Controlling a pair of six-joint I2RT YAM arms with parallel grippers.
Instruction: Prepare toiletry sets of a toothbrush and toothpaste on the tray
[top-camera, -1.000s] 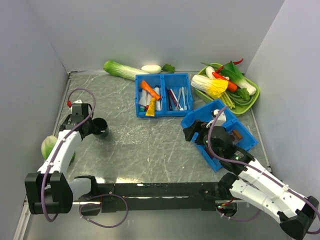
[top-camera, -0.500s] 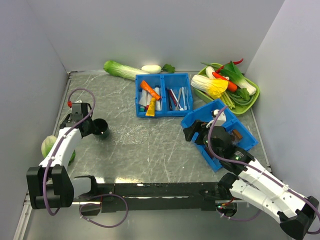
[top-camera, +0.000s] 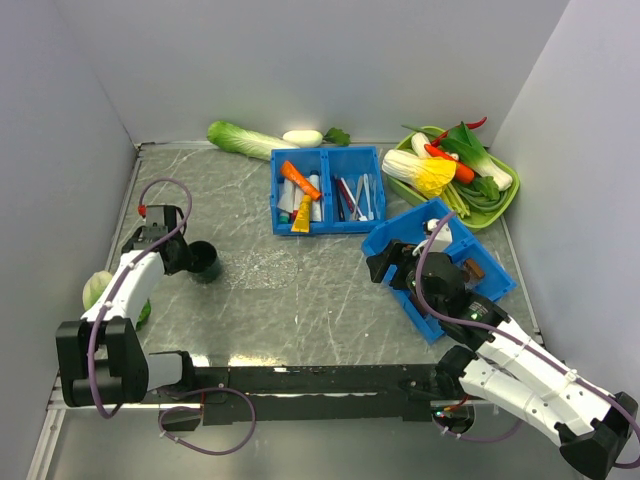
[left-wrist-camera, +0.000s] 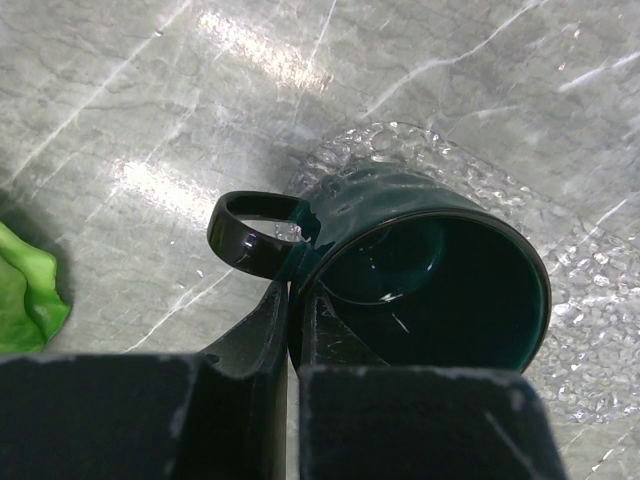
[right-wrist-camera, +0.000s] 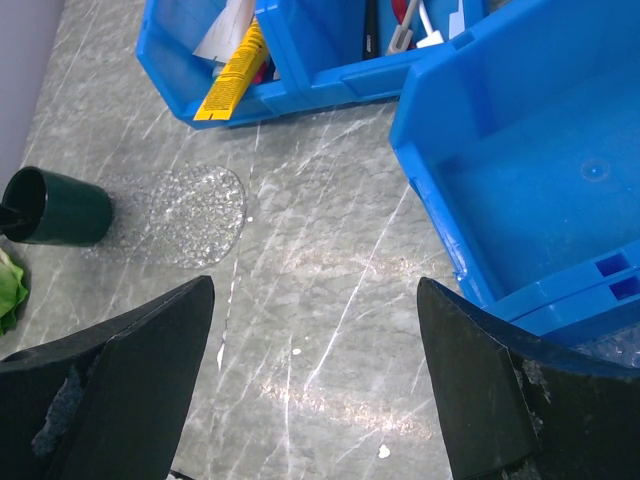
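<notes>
Left gripper (left-wrist-camera: 292, 300) is clenched on the dark green mug (left-wrist-camera: 430, 270). It pinches the wall right beside the handle, one finger inside and one outside. The mug is upright at the left end of the tray (top-camera: 268, 268), with bubbly clear plastic showing around its base. That puts it left of the desk's middle.

Right gripper (right-wrist-camera: 315, 300) is released, jaws wide apart and holding nothing. It hovers over bare desk between the tray and the tilted blue bin (right-wrist-camera: 520, 170) by the right edge.

No toothpaste is on the tray. The orange toothpaste tube (top-camera: 297, 178) and yellow toothpaste tube (top-camera: 302, 216) lie in the left compartment of the divided blue bin (top-camera: 325, 228), mid-desk toward the far edge. The toothbrush (top-camera: 343, 197), dark red, is in that bin's right compartment among other thin sticks.

A green dish (top-camera: 508, 200) of vegetables sits in the far right corner.
</notes>
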